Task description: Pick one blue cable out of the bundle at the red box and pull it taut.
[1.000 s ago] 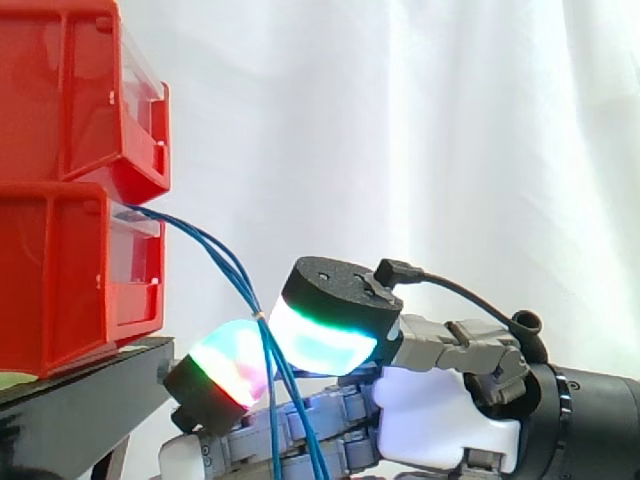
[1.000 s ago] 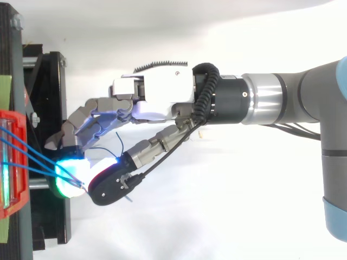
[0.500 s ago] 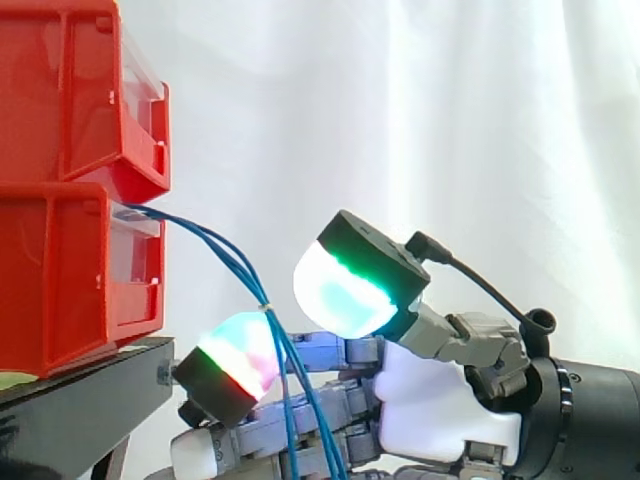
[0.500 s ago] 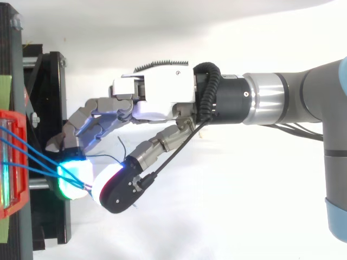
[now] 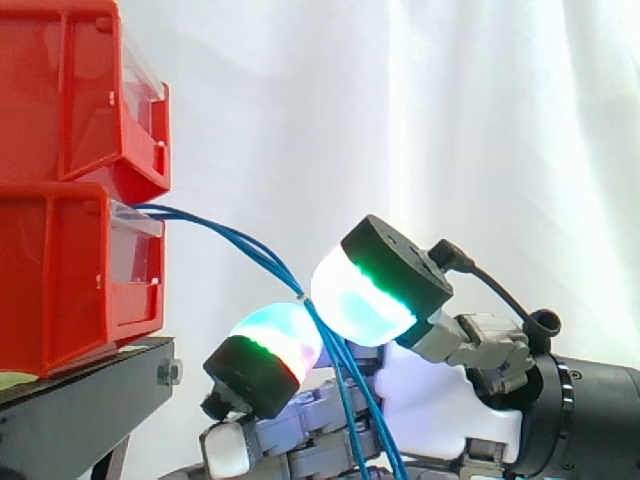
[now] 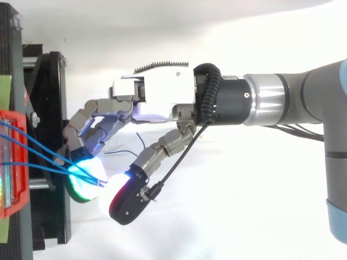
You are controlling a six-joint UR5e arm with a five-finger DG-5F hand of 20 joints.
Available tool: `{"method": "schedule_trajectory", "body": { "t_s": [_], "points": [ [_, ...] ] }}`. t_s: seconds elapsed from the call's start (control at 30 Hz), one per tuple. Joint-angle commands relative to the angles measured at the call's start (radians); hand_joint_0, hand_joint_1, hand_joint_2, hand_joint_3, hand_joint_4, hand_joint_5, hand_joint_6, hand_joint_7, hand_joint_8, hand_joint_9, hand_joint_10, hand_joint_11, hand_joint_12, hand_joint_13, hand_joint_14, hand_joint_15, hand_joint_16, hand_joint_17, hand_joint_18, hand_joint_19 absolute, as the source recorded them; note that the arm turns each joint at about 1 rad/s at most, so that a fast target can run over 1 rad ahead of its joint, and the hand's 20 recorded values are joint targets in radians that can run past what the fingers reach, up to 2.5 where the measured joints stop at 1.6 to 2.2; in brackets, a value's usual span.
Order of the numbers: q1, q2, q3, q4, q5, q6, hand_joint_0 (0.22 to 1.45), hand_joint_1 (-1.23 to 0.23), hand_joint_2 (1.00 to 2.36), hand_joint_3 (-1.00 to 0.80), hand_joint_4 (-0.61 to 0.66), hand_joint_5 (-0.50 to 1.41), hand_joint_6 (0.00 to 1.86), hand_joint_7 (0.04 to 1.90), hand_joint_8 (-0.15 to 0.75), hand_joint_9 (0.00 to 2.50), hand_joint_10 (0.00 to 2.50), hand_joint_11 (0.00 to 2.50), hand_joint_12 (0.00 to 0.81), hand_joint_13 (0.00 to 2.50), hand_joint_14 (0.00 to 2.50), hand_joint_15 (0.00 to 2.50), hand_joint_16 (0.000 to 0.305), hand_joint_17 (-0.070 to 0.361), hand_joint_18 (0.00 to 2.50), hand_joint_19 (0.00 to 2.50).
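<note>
**Cables lead left to the box, so the pull goes right**

The blue cables [image 5: 235, 240] leave the front of the lower red box [image 5: 70, 270] at the left. They run right and slope downward to the hand [image 5: 445, 400], which sits lower than the box opening and to its right. There they pass between two glowing pads [image 5: 360, 295], and the hand is closed on them in a pinch. Below the pinch the loose ends hang down in front of the palm. More than one strand appears to be caught in the pinch, not a single one.

From above, the cables [image 6: 38, 149] fan slightly from the box [image 6: 13, 162] and converge at the pads. The span curves gently, so some slack probably remains. Its long axis lies left to right, so tightening it likely calls for drawing the hand [image 6: 157, 103] rightward, straight away from the box on its black stand [image 5: 80, 400].
</note>
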Motion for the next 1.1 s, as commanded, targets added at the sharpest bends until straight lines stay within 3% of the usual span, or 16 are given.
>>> {"method": "schedule_trajectory", "body": {
  "t_s": [0.0,0.27,0.53,0.7,0.87,1.07],
  "points": [
    [0.002,0.003,-0.001,0.000,-0.001,0.000,0.59,-0.92,1.00,-0.50,0.21,-0.12,0.90,1.08,0.384,0.89,0.02,0.57,0.373,0.54,0.01,0.21,0.056,0.126,0.55,0.25],
    [0.002,0.017,0.001,-0.022,-0.001,-0.002,0.64,-0.88,1.02,-0.25,0.12,-0.12,0.91,1.16,0.390,0.93,0.01,0.60,0.373,0.59,0.01,0.23,0.055,0.123,0.58,0.28],
    [0.003,0.026,-0.001,-0.043,0.001,0.002,0.68,-0.88,1.02,-0.21,0.03,-0.13,0.93,1.16,0.390,0.94,0.01,0.60,0.375,0.60,0.01,0.23,0.054,0.122,0.61,0.28],
    [0.002,0.048,-0.001,-0.089,0.001,0.002,0.71,-0.89,1.02,-0.25,0.02,-0.14,0.94,1.12,0.381,0.92,0.01,0.60,0.379,0.60,0.01,0.23,0.054,0.122,0.62,0.29],
    [-0.004,0.077,-0.001,-0.210,-0.001,0.005,0.73,-0.92,1.01,-0.30,0.01,-0.15,0.94,1.08,0.378,0.91,0.01,0.61,0.377,0.61,0.01,0.23,0.054,0.122,0.63,0.30],
    [-0.009,0.102,-0.001,-0.287,-0.002,0.005,0.78,-0.94,1.01,-0.38,-0.01,-0.16,0.94,1.10,0.379,0.91,0.01,0.62,0.384,0.62,0.01,0.24,0.053,0.120,0.65,0.31]
  ]
}}
